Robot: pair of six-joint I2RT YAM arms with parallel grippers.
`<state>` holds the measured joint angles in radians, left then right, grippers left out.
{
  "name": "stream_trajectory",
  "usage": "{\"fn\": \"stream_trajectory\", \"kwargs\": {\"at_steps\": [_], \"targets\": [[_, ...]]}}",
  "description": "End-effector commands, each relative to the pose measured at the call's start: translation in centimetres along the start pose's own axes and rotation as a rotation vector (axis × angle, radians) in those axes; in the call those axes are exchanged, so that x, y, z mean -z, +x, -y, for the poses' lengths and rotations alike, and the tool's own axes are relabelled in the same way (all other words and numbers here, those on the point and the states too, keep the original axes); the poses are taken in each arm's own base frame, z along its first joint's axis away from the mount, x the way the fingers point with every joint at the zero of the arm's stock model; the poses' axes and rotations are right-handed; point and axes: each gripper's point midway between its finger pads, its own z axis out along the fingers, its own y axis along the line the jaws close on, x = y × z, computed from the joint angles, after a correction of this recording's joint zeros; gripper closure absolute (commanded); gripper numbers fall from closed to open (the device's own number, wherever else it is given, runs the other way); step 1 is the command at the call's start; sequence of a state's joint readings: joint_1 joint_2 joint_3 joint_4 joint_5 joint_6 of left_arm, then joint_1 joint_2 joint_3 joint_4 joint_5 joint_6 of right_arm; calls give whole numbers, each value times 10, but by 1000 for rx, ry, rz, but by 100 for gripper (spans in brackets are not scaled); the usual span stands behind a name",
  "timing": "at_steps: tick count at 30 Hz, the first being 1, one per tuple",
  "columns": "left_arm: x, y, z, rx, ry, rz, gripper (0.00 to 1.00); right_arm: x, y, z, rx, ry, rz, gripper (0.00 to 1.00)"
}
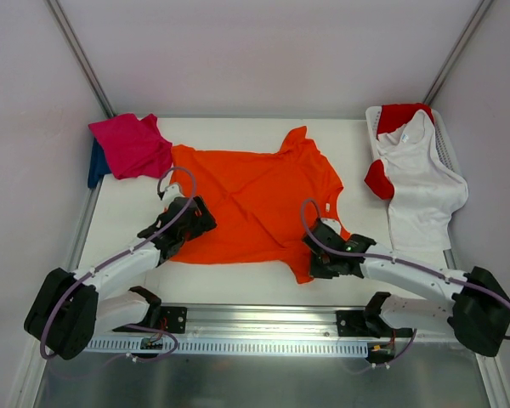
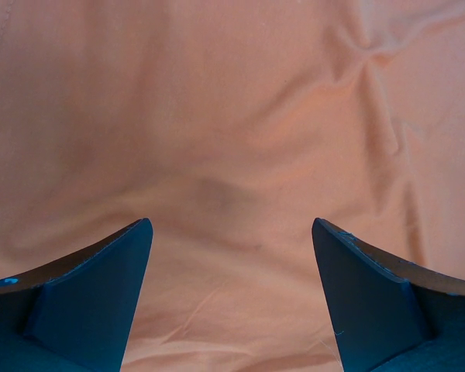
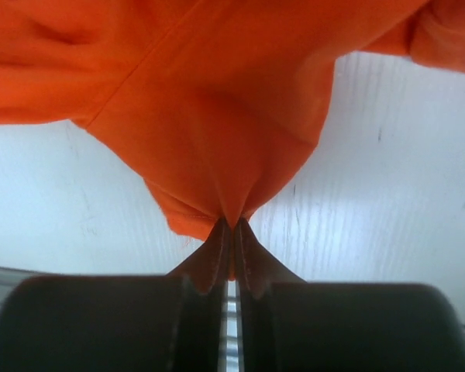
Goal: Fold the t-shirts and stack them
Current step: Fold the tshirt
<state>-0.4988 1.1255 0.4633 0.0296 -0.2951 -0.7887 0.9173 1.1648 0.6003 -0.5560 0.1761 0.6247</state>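
The orange t-shirt is spread across the table, long axis left to right, its near sleeve pinched in the closed right gripper, while the left gripper is held wide apart over the hem end.

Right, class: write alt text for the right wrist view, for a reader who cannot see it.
The right claw is shut, pinching an edge of the orange t-shirt into a point. The white table shows behind the cloth.

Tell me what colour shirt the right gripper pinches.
Bright orange t-shirt; clearest in the right wrist view.
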Motion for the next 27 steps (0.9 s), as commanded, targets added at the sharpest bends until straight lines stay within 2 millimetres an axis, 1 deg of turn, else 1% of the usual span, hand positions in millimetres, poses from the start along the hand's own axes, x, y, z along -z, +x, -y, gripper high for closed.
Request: {"fn": "stream_trajectory", "kwargs": {"at_steps": [1, 3, 4, 6, 8, 9, 11, 12, 13, 14, 15, 16, 17, 18, 20, 21, 23, 24, 25, 26, 27], "targets": [[13, -1, 0, -43, 4, -12, 15, 32, 2, 8, 16, -8, 4, 100], [17, 0, -2, -45, 0, -19, 15, 48, 0, 1, 21, -51, 12, 100], [21, 0, -3, -45, 3, -20, 15, 56, 3, 4, 27, -58, 9, 99], [28, -1, -3, -42, 20, -17, 14, 66, 4, 2, 36, -75, 6, 100], [34, 4, -7, -46, 16, -44, 14, 75, 6, -1, 43, -96, -6, 100], [40, 7, -3, -39, 44, -66, 14, 76, 10, -4, 53, -106, -17, 100], [46, 20, -3, -37, 60, -131, 14, 77, 18, -11, 61, -137, -57, 100], [52, 31, 1, -32, 93, -191, 14, 77, 20, -18, 68, -162, -66, 100], [56, 38, 1, -25, 97, -236, 14, 77, 24, -21, 74, -175, -83, 100], [62, 50, -3, -17, 83, -295, 14, 78, 31, -26, 93, -189, -109, 100], [66, 56, -4, -10, 87, -332, 15, 78, 32, -29, 99, -197, -109, 100], [75, 69, -1, 5, 116, -407, 15, 79, 34, -32, 104, -201, -114, 100], [82, 82, -9, 24, 87, -465, 16, 80, 38, -36, 127, -208, -120, 100], [88, 88, -13, 35, 79, -500, 18, 79, 40, -37, 133, -206, -127, 100], [98, 96, -28, 72, -4, -540, 18, 76, 48, -39, 151, -208, -146, 100], [110, 105, -48, 69, -93, -582, 18, 72, 50, -40, 154, -205, -151, 100], [116, 105, -52, 38, -148, -528, 10, 68, 58, -40, 163, -198, -165, 100], [122, 105, -64, 27, -209, -512, 9, 65, 58, -41, 160, -197, -164, 97], [123, 102, -69, 24, -239, -484, 9, 62, 58, -39, 157, -185, -158, 84], [121, 94, -76, 46, -287, -418, 9, 61, 61, -38, 162, -178, -157, 54], [123, 90, -77, 51, -299, -391, 9, 59, 61, -35, 163, -162, -155, 4]]}}
